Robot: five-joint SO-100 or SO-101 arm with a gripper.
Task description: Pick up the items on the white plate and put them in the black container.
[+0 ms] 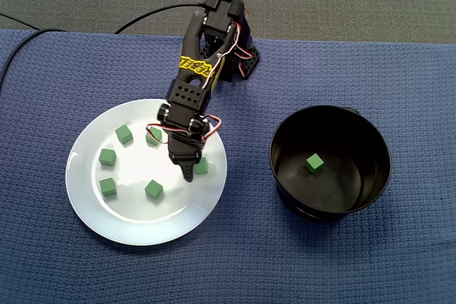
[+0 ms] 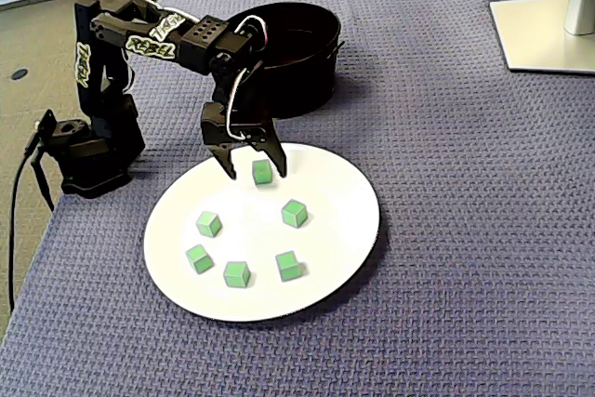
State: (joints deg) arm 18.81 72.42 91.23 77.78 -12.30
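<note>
In a fixed view, my gripper [image 1: 194, 171] hangs low over the white plate [image 1: 92, 208], beside one green cube [image 1: 204, 167]. A second cube [image 1: 314, 162] lies inside the black container [image 1: 283, 176]. In a fixed view, my fingers [image 2: 278, 163] stand spread on either side of the green cube [image 2: 261, 171].

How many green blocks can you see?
7 green blocks. Six are on the white plate, one of them inside the open hand. One is in the black container. None seems hidden.
</note>
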